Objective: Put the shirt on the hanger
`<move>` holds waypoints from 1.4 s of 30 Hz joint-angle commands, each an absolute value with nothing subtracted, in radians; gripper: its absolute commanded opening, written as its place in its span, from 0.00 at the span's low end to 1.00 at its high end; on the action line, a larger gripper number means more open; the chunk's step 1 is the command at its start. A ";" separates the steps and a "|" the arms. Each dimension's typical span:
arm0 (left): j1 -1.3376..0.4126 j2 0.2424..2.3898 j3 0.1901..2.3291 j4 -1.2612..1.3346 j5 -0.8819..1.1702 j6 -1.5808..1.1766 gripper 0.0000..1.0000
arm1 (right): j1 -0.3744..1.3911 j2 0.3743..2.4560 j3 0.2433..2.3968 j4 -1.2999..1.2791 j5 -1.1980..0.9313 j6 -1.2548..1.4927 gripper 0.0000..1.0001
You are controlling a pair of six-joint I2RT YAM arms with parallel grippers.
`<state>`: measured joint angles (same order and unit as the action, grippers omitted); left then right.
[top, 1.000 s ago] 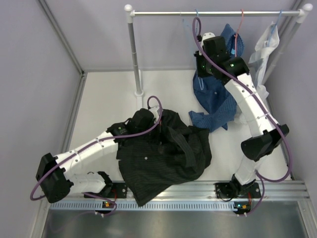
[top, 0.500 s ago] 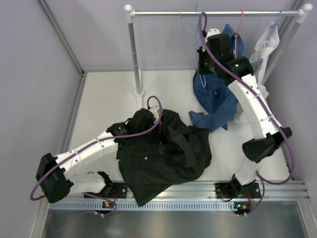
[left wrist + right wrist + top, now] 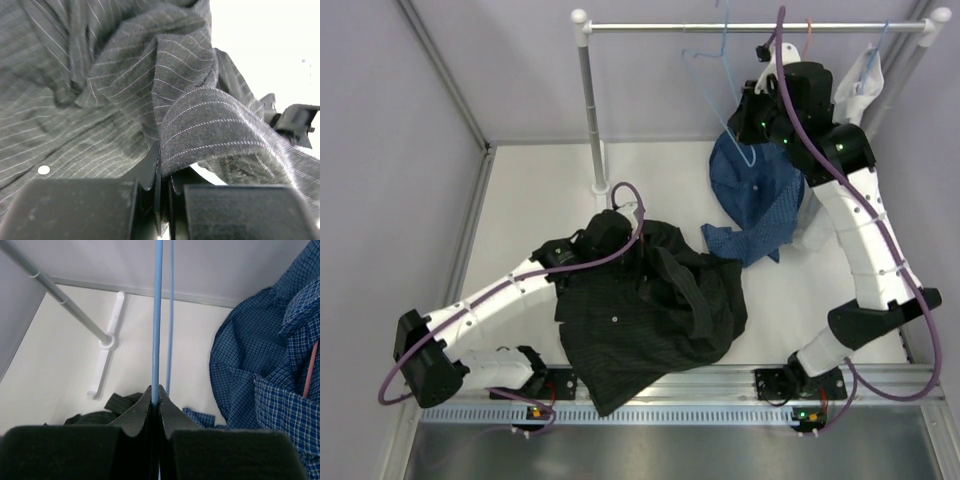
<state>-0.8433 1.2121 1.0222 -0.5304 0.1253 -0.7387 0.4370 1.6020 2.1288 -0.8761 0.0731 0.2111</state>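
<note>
Black pinstriped button-up shirt lies crumpled on the white table in the lower middle of the overhead view, well apart from the metal clothes rail along the top. My left gripper is buried in the shirt's upper edge. My right gripper reaches up at the upper right and has the thin light-blue wire hanger, whose hook is up by the rail. I cannot tell whether the hook is over the bar. A blue checked shirt hangs just below that arm, with a white garment at the far right.

From my left wrist, the jaws are closed tight on a fold of the shirt, the cloth rising out of the pinch at lower centre and draping to the right. One small pale button shows at lower left. I judge that this grip is there to lift and steady the fabric so an opening can be offered to the hanger.

From my right wrist, the jaws are clamped shut on the hanger's wire, which runs straight up the middle of the frame. The checked shirt fills the right side and a thin red-pink hanger shows in it. I judge that the firm pinch stops the thin wire from swivelling while I carry it.
</note>
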 commanded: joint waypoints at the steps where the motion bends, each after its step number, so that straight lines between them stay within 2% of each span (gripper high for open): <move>1: -0.839 1.226 1.126 -0.586 0.034 -0.758 0.00 | 0.422 1.481 2.071 -0.813 -0.020 0.229 0.00; 3: -0.836 1.258 1.159 -0.592 0.032 -0.753 0.00 | 0.416 1.429 2.019 -0.808 -0.022 0.209 0.00; 11: -0.825 1.338 1.229 -0.595 0.049 -0.749 0.00 | 0.394 1.348 2.031 -0.784 -0.060 0.178 0.00; 15: -0.792 1.388 1.317 -0.643 0.020 -0.759 0.00 | 0.377 1.295 2.045 -0.886 -0.116 0.173 0.00; 17: -0.769 1.433 1.354 -0.678 0.020 -0.755 0.00 | 0.377 1.228 2.030 -1.026 -0.173 0.172 0.00; 21: -0.730 1.479 1.413 -0.681 0.012 -0.721 0.00 | 0.377 0.995 1.770 -1.104 -0.281 0.216 0.00; 25: -0.674 1.546 1.443 -0.680 0.081 -0.692 0.00 | 0.379 0.810 1.652 -1.245 -0.483 0.229 0.00; 34: -0.637 1.672 1.515 -0.680 0.143 -0.641 0.00 | 0.377 0.594 1.496 -1.365 -0.496 0.324 0.00; 42: -0.637 1.684 1.545 -0.680 0.193 -0.676 0.00 | 0.377 0.577 1.428 -1.405 -0.448 0.314 0.00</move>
<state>-0.6395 1.7000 1.5047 -0.6849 0.1566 -0.6617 0.3901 0.5880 1.4391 -1.3350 -0.4683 0.3046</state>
